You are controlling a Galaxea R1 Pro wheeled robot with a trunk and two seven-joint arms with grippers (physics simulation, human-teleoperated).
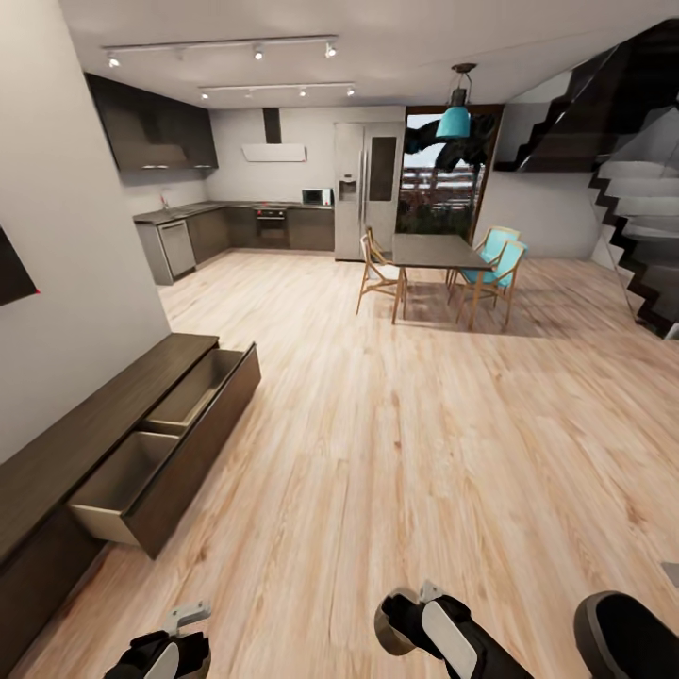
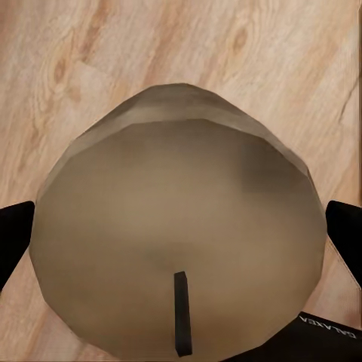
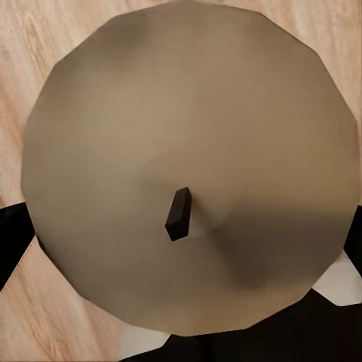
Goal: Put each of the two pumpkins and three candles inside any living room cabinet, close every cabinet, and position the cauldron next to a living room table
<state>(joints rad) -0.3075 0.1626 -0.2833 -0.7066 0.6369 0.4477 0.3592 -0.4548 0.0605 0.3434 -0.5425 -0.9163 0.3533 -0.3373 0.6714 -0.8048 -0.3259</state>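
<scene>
Wood floor (image 1: 396, 453) (open-drawered cabinet (image 1: 141, 443) alongside)

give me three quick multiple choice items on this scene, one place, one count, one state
1. Where does the cabinet stand?
A. along the wall at the robot's left
B. under the stairs
C. beside the fridge

2. How many cabinet drawers stand open?
A. none
B. two
C. four

3. What does each gripper hold?
A. a pumpkin
B. nothing
C. a candle

Key: 1 A, it runs along the left wall. 2 B, two drawers are pulled out. 3 C, the left wrist view shows a tan candle between dark fingers, the right wrist view another candle.
</scene>
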